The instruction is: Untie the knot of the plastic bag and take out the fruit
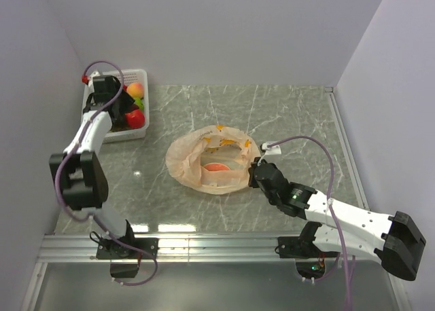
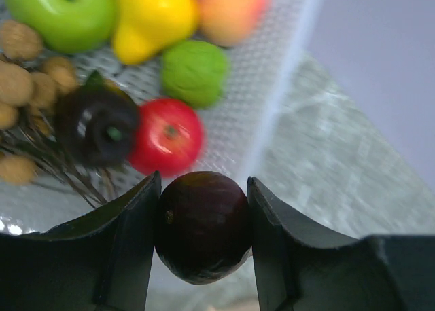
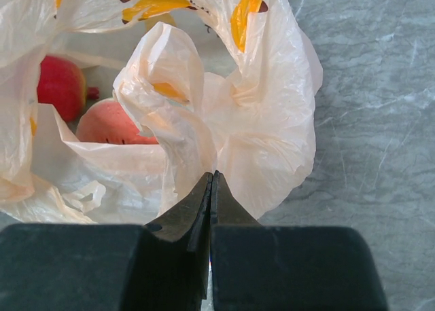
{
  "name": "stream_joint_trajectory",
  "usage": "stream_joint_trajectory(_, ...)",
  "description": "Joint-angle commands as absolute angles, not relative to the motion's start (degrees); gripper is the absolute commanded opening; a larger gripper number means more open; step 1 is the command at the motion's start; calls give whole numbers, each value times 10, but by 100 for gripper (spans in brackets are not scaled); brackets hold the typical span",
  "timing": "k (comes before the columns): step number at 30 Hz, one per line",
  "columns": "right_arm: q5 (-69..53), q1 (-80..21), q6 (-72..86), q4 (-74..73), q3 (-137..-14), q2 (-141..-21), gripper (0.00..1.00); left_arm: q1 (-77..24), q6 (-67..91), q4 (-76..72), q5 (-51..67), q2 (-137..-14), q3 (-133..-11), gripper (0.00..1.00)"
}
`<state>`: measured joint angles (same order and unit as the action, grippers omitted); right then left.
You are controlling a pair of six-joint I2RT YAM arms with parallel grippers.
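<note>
My left gripper (image 1: pixel 112 106) hovers over the white basket (image 1: pixel 141 74) at the far left, shut on a dark purple round fruit (image 2: pixel 202 236). In the left wrist view my gripper (image 2: pixel 203 182) holds it above the basket's right edge (image 2: pixel 272 73). The plastic bag (image 1: pixel 185 160) lies mid-table with its mouth open; no knot shows. My right gripper (image 1: pixel 255 172) is at its right rim. In the right wrist view the gripper (image 3: pixel 212 176) is shut on a fold of the bag (image 3: pixel 265 121). Inside lie a red fruit (image 3: pixel 60 87) and a watermelon wedge (image 3: pixel 112 129).
The basket holds a red apple (image 2: pixel 166 136), another dark purple fruit (image 2: pixel 98 124), tan balls (image 2: pixel 20 80), a green apple (image 2: pixel 64 9), a yellow pear (image 2: pixel 149 19), a smaller green fruit (image 2: pixel 195 72) and a peach-coloured apple (image 2: pixel 228 12). White walls enclose the marble table (image 1: pixel 292 114).
</note>
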<state>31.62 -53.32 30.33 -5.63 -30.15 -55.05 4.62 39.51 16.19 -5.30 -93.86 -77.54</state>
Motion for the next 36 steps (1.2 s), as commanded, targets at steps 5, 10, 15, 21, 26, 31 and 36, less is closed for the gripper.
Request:
stream_joint_trajectory(5,316,-534,294,-55,-322,-533,0,83,385,185,-80,-1020,-858,84)
stream_joint_trajectory(10,314,-534,288,-55,-333,-555,0,84,388,171,-87,-970,-825,96)
stream_joint_trajectory(15,323,-534,280,-55,-352,-568,0,37,387,175,-77,-860,-740,97)
stream_joint_trajectory(21,332,-533,274,-40,-359,-574,0,-121,384,186,-105,-718,-630,98)
stream_joint_trajectory(26,334,-533,265,-45,-374,-586,0,-297,430,193,-147,-650,-571,89)
stream_joint_trajectory(31,339,-532,268,-39,-363,-576,0,-493,466,195,-187,-699,-581,78)
stream_joint_trajectory(36,331,-533,272,-24,-337,-560,0,-555,446,201,-229,-830,-632,70)
